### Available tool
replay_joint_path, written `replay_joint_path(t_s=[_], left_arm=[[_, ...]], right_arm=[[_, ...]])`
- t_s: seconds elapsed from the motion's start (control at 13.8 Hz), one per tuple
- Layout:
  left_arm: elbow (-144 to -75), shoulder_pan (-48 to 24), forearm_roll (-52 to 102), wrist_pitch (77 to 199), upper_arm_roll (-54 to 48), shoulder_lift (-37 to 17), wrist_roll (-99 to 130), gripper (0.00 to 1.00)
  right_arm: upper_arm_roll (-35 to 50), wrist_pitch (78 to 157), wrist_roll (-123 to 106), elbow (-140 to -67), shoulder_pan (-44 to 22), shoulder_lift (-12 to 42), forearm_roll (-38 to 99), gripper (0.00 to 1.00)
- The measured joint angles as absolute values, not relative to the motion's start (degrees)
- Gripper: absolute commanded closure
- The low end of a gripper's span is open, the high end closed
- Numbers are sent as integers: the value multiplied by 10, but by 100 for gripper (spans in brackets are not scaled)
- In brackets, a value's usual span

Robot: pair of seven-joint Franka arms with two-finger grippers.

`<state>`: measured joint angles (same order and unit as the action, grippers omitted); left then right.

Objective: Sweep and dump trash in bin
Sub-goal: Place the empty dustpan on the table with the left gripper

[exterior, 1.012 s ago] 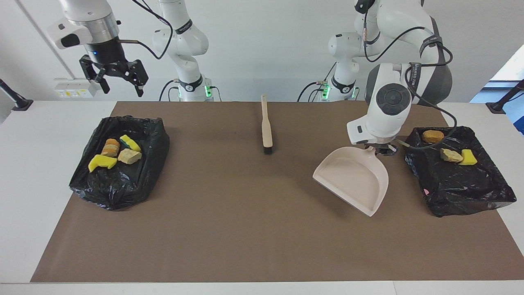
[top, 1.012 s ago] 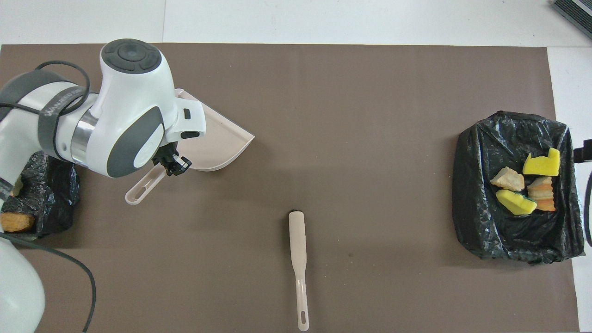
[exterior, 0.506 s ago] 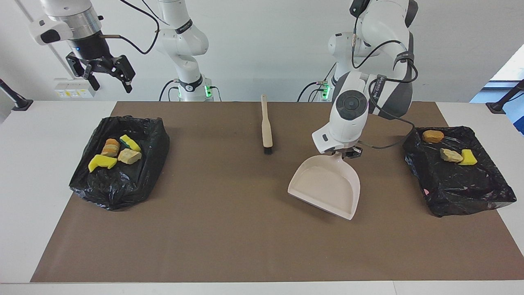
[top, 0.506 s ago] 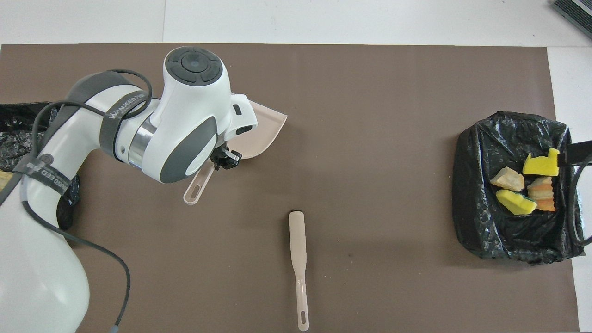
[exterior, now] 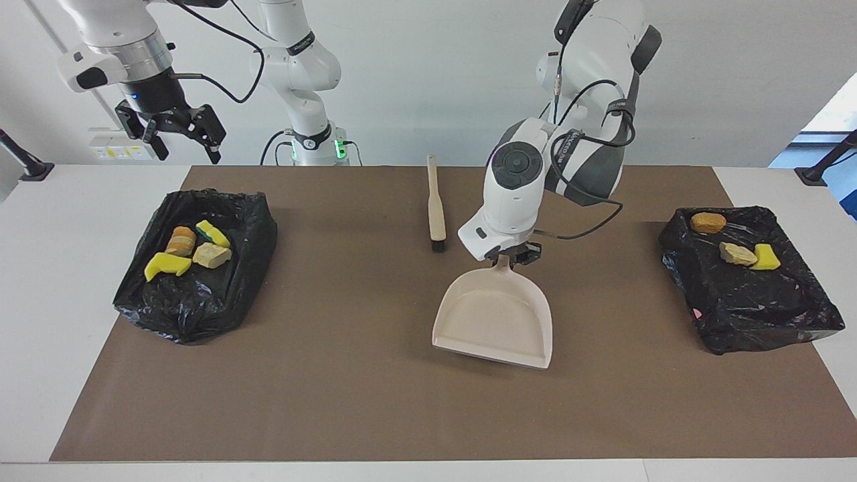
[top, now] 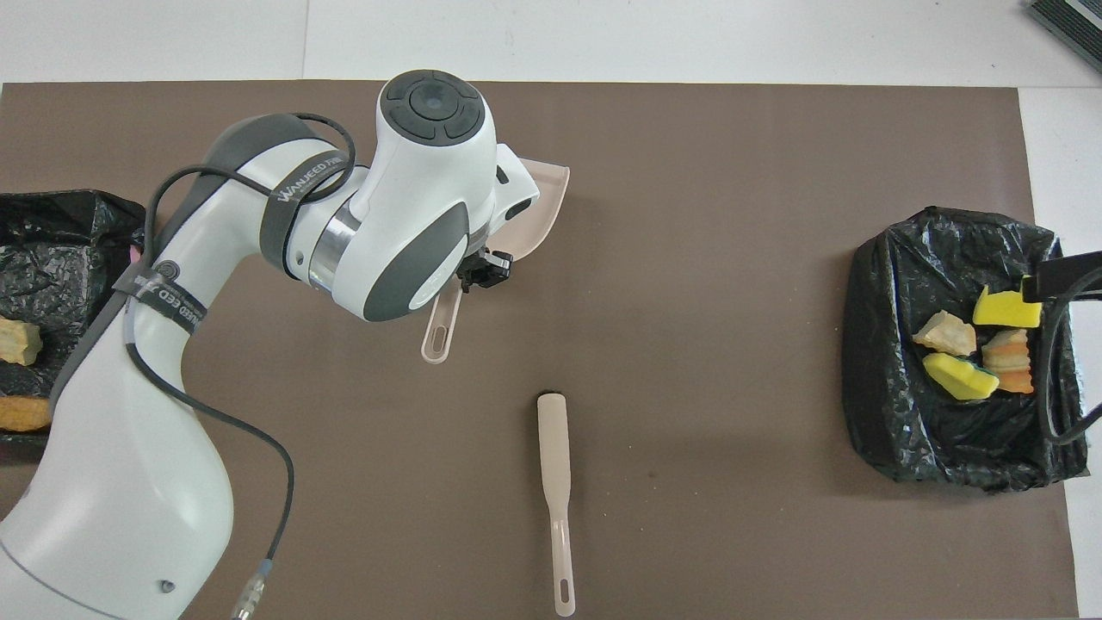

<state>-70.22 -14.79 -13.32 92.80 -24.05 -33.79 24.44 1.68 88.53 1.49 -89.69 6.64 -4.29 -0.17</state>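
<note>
Left pincer (exterior: 514, 258) clamped on dustpan (exterior: 494, 323) handle – over the mat, right pincer (exterior: 179, 130) apart, raised – waiting

"WANJEED" band on left arm (top: 301, 185)

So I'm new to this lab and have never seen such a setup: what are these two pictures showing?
Two white robot arms work at one table. One picture faces them from across the table; the other looks steeply down from above their own end.

The left end effector is shut on the handle of a beige dustpan over the middle of the brown mat. The right end effector hangs open in the air above the black-lined bin at its end of the table, holding nothing.

A beige brush lies on the mat, nearer to the robots than the dustpan. That bin holds four scraps, yellow and tan. A second bin, at the left arm's end, holds three scraps.
</note>
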Motion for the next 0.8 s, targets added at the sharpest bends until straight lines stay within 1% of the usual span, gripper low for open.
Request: replay_joint_path(t_s=[0.14,0.51,0.8], left_arm=[[-674,-161,-133,931,-240,-363,271,100],[-635,-201,-132,954,-241,-434,325,100],[-625,-219,-132,976,-242,-443,340,100]], right_arm=[[21,885,15,-897,65,-43,-2,0],[23,885,15,-898,64,-43,-1,0],[23,885,15,-898,64,-43,-1,0]])
